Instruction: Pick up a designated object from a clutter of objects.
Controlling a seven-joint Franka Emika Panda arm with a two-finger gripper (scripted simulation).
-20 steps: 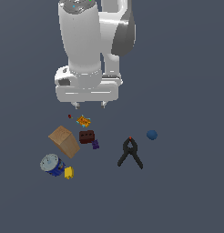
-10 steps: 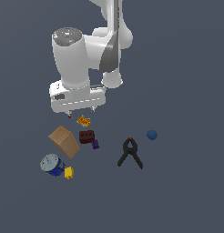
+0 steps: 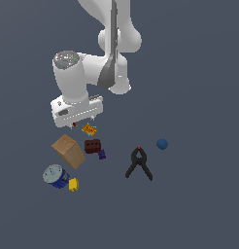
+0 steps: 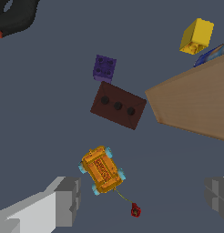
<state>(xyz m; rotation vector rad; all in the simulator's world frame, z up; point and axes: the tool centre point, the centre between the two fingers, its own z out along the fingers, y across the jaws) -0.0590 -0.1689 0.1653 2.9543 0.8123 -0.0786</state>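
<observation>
Though claw (image 4: 141, 200) wide, toy (image 4: 102, 169) off-ctr.

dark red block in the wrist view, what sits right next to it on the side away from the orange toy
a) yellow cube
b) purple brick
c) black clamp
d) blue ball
b: in the wrist view the small purple brick lies just off the dark red block on its far side from the orange toy; the yellow cube lies beyond the wooden block.

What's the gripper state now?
Gripper: open, holding nothing; the orange toy lies between its fingers, untouched.
</observation>
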